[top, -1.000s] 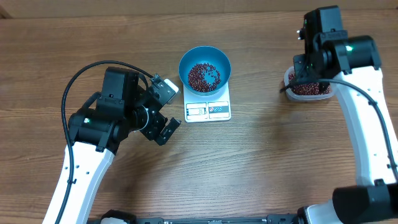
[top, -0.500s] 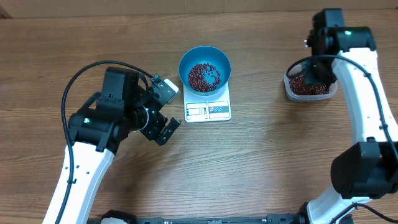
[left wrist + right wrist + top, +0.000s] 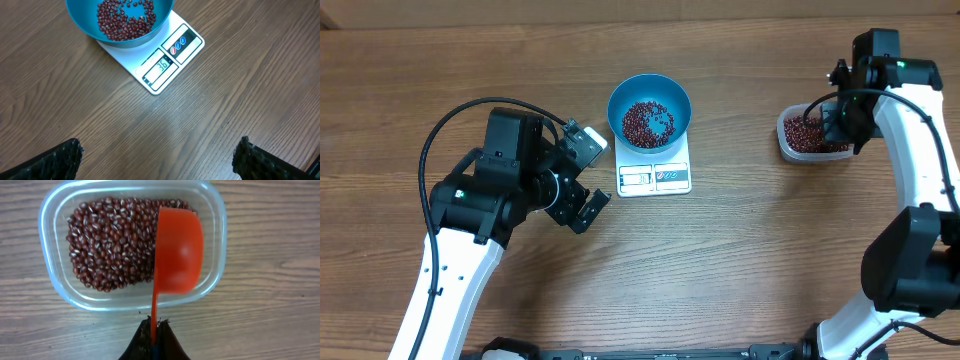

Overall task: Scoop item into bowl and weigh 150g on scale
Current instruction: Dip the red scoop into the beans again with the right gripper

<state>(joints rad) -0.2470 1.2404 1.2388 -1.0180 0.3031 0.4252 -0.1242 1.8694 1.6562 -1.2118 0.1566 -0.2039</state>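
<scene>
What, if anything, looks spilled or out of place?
Nothing stands out. The beans sit inside the bowl, which rests on the scale, and in the tub; none show on the table. The scoop hangs over the tub, gripped by its handle in the right fingers.

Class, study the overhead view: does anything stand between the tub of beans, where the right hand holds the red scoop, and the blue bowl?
Nothing visible does. Only bare table lies between the tub and the bowl on the scale; the left hand sits beyond the scale, off that path.
</scene>
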